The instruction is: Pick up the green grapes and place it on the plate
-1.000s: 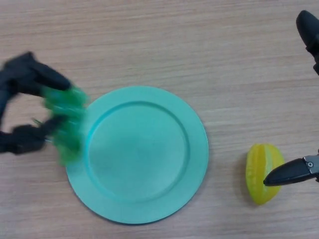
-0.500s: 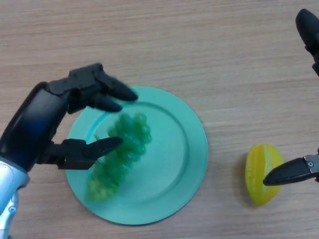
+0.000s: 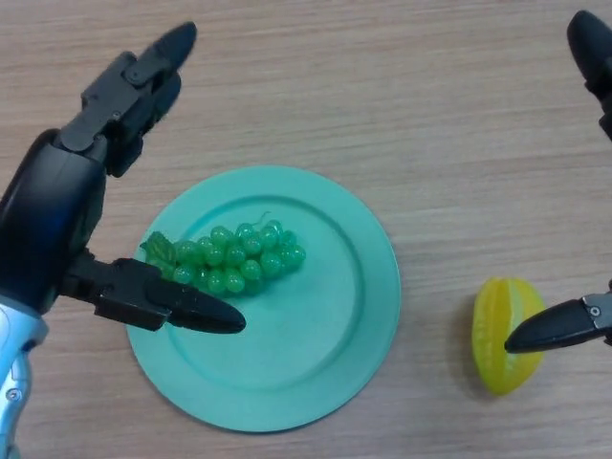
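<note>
Green, glossy plastic grapes (image 3: 232,257), a compact bunch of small round beads with a darker leaf at its left end, are seen lying on the left half of the round mint-green plate (image 3: 335,363), stretched roughly sideways across its flat centre. The plate is set on the light wood-grain table (image 3: 402,96), low and left of the frame's middle. The black left hand (image 3: 67,215) is held at the left of the frame with its fingers spread wide and straight, the thumb pointing across the plate just below the bunch, nothing gripped. At the right edge the black right hand (image 3: 564,327) is shown with fingers apart, one tip over the ridged yellow star fruit (image 3: 502,335).
</note>
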Robot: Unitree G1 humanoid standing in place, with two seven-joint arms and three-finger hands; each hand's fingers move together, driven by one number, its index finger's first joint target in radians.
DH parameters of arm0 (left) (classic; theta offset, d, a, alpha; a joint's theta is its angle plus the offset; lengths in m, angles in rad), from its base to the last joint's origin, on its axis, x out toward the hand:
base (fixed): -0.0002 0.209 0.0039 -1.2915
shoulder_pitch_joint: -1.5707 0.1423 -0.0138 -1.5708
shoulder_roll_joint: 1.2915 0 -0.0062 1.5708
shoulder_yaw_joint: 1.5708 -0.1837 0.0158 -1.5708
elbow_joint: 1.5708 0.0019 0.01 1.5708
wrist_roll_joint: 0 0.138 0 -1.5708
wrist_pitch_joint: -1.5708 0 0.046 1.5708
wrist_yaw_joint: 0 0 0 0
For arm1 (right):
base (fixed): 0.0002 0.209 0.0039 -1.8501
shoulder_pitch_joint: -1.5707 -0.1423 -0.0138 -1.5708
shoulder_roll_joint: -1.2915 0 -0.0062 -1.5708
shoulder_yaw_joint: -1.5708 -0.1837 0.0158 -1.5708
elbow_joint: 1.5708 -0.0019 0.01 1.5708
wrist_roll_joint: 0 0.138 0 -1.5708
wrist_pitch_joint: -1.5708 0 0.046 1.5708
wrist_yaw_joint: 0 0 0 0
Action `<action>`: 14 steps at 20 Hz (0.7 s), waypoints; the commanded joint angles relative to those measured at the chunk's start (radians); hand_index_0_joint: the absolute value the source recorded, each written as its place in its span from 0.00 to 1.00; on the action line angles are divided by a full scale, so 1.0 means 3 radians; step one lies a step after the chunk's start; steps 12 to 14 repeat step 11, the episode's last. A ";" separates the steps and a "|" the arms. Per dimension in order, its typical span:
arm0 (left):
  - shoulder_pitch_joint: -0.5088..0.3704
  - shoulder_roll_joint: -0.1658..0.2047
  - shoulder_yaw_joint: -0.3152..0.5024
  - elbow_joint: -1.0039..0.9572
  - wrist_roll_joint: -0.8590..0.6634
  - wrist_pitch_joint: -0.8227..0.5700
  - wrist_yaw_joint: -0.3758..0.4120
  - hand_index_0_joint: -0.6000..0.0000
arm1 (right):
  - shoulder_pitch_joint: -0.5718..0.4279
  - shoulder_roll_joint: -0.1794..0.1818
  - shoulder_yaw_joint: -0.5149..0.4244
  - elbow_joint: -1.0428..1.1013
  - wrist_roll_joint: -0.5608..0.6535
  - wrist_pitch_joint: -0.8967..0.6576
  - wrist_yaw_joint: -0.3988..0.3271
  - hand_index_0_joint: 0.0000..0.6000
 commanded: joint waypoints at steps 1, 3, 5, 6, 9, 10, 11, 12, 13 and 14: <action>-0.0054 0.0095 0.0424 -0.0379 -0.0450 -0.0116 0.0189 1.00 | -0.0115 -0.0085 -0.0273 -0.0158 -0.0019 -0.0312 -0.0003 0.00; -0.0048 0.0139 0.0734 -0.0590 -0.1023 0.0157 0.0271 1.00 | -0.0119 -0.0112 -0.0273 -0.0158 -0.0006 -0.0327 -0.0016 0.00; -0.0012 0.0227 0.0866 -0.0624 -0.1250 0.0168 0.0416 1.00 | -0.0151 -0.0165 -0.0213 -0.0158 -0.0019 -0.0349 -0.0070 0.00; 0.0036 0.0254 0.0871 -0.0636 -0.1251 0.0139 0.0468 1.00 | -0.0164 -0.0176 -0.0147 -0.0158 -0.0058 -0.0380 -0.0097 0.00; 0.0142 0.0226 0.0934 -0.0677 -0.1300 0.0071 0.0443 1.00 | -0.0176 -0.0200 -0.0063 -0.0158 -0.0061 -0.0421 -0.0140 0.00; 0.0166 0.0224 0.0967 -0.0670 -0.1331 0.0053 0.0426 1.00 | -0.0178 -0.0208 -0.0023 -0.0158 -0.0047 -0.0450 -0.0160 0.00; 0.0180 0.0221 0.0982 -0.0658 -0.1339 0.0031 0.0412 1.00 | -0.0190 -0.0225 0.0000 -0.0158 -0.0032 -0.0450 -0.0184 0.00; 0.0180 0.0221 0.0982 -0.0658 -0.1339 0.0031 0.0412 1.00 | -0.0190 -0.0225 0.0000 -0.0158 -0.0032 -0.0450 -0.0184 0.00; 0.0180 0.0221 0.0982 -0.0658 -0.1339 0.0031 0.0412 1.00 | -0.0190 -0.0225 0.0000 -0.0158 -0.0032 -0.0450 -0.0184 0.00; 0.0180 0.0221 0.0982 -0.0658 -0.1339 0.0031 0.0412 1.00 | -0.0190 -0.0225 0.0000 -0.0158 -0.0032 -0.0450 -0.0184 0.00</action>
